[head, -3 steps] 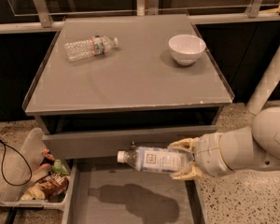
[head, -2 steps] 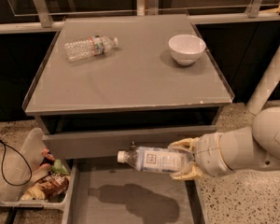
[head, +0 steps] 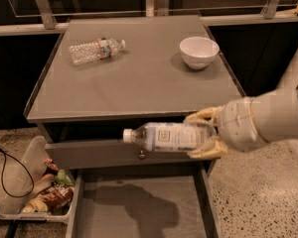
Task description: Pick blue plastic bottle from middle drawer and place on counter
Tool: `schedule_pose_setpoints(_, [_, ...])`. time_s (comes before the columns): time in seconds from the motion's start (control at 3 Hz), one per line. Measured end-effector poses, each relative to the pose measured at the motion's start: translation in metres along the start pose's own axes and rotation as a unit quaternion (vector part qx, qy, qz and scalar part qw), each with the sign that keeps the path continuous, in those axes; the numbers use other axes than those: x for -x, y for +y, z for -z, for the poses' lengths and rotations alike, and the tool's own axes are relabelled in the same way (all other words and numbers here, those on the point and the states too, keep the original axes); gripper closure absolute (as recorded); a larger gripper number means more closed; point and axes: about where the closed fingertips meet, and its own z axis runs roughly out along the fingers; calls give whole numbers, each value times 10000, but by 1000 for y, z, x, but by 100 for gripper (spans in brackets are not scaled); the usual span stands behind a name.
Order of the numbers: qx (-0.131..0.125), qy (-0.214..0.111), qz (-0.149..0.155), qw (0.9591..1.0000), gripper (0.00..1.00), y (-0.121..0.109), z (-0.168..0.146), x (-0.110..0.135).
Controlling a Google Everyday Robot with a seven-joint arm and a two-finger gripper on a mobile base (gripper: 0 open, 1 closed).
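Note:
The blue plastic bottle (head: 164, 136) is pale blue with a white cap and a white label with a dark square mark. It lies level in the air, cap to the left, in front of the counter's front edge. My gripper (head: 204, 135) is shut on its base end, with one tan finger above and one below. The middle drawer (head: 139, 207) is pulled open below, and the bottle's shadow falls on its bare grey floor. The counter (head: 139, 78) is just behind and slightly above the bottle.
A clear ribbed water bottle (head: 96, 50) lies on the counter's back left. A white bowl (head: 199, 51) stands at its back right. A shut drawer front with a small knob (head: 140, 155) sits under the bottle. A tray of snack packs (head: 37, 192) is on the floor at left.
The gripper and the held bottle have risen a little and now stand closer to the level of the counter's front edge.

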Motion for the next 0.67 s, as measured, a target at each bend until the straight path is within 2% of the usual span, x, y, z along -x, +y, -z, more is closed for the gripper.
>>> schedule_pose_setpoints(0.33, [-188, -17, 87, 9998, 100, -46, 35, 18])
schedule_pose_setpoints(0.67, [-329, -33, 177, 9993, 100, -58, 46, 27])
